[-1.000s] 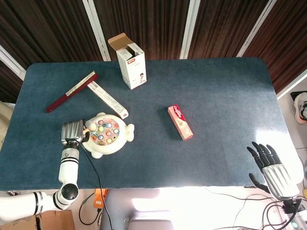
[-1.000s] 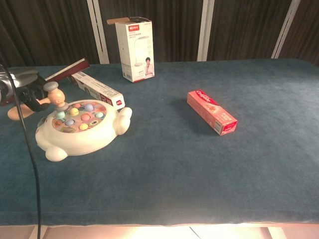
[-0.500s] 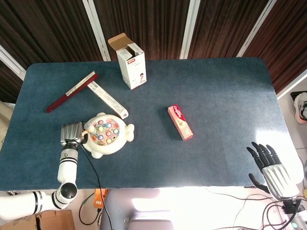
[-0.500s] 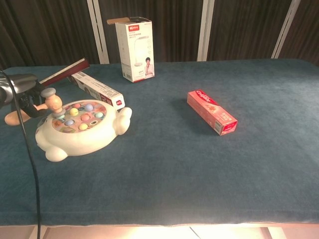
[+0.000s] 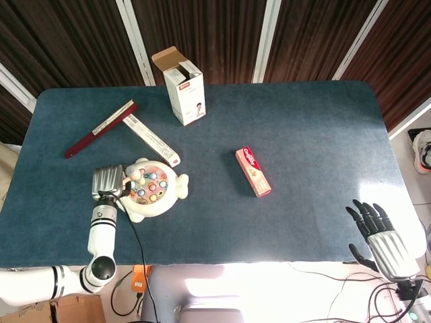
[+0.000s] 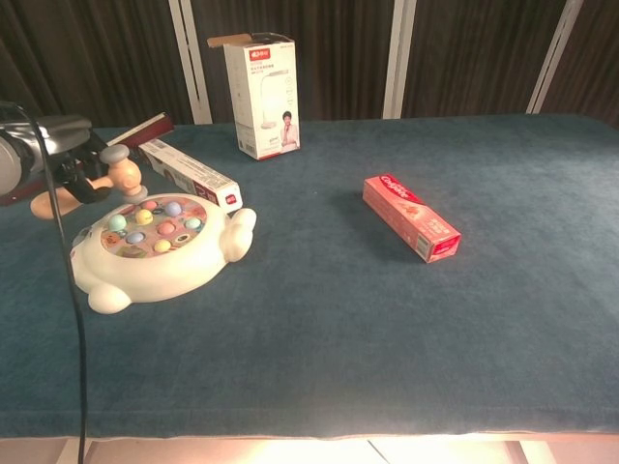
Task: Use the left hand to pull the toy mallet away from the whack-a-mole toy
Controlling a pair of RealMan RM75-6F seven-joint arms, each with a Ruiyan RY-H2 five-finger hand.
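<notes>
The white whack-a-mole toy [image 5: 156, 192] [image 6: 160, 253], with coloured pegs on top, lies near the table's front left. My left hand [image 5: 108, 181] [image 6: 37, 157] holds the toy mallet [image 6: 114, 177] by its wooden handle. In the chest view the mallet's grey-and-wood head hangs just above the toy's far-left edge, and the handle's end pokes out toward the left. In the head view the mallet head [image 5: 133, 176] overlaps the toy's left rim. My right hand [image 5: 379, 233] hangs open off the table's front right corner, holding nothing.
An open white carton [image 5: 184, 85] [image 6: 262, 95] stands at the back. A long flat box [image 5: 151, 139] [image 6: 188, 175] and a dark red strip [image 5: 100, 128] lie behind the toy. A pink box [image 5: 253, 172] [image 6: 411, 218] rests mid-table. A black cable [image 6: 64, 290] trails from my left arm.
My left hand, still holding the mallet, dipped slightly to the left, then rose and shifted right toward the toy. The toy and my right hand have not moved.
</notes>
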